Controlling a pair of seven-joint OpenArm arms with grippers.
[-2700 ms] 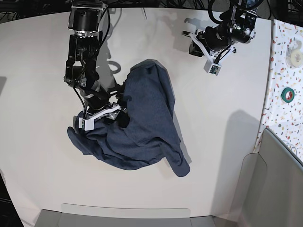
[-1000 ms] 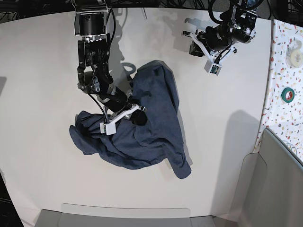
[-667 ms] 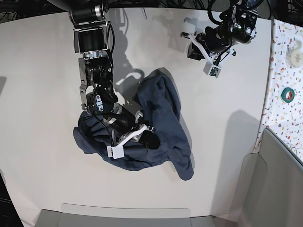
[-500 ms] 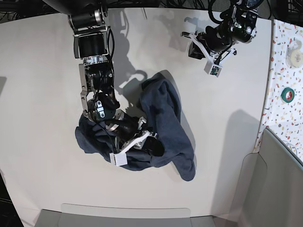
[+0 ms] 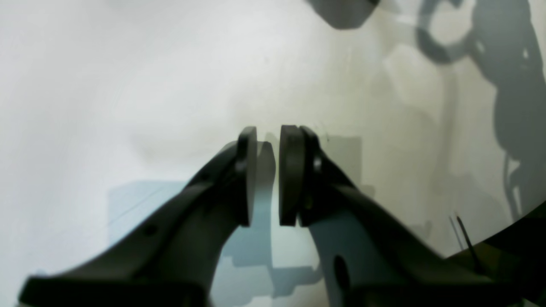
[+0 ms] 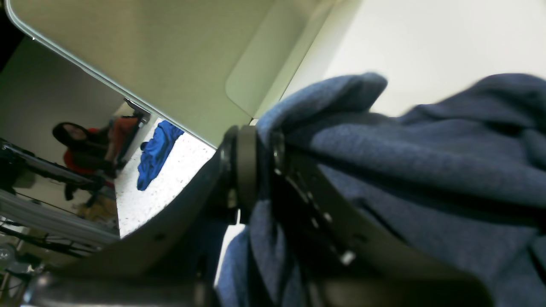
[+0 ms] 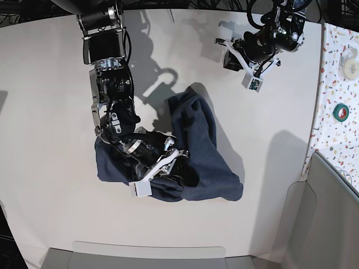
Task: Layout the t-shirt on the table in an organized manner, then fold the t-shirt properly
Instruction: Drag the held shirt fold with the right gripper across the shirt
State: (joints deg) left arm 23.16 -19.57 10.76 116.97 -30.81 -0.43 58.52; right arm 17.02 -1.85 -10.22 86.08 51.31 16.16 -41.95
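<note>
from my remote station, the laying-out step is in hand, with folding not yet begun: the t-shirt [image 7: 196, 151] lies bunched in a dark heap near the middle of the white counter [image 7: 45, 112]. my right hand [image 6: 266, 170] is clamped on a fold of the navy cloth, the fabric pinched between its jaws, held well up over the near side of the heap in the base view. my left hand [image 5: 268, 175] hangs over bare counter toward the far right corner, well apart from the shirt, its jaws nearly together with a narrow gap and nothing between them. as i judge it, the next move calls for drawing the gripped edge outward to open the bundle, then bringing the idle left hand in to take a second edge. a snagged layer could drag the whole heap rather than spread it.
</note>
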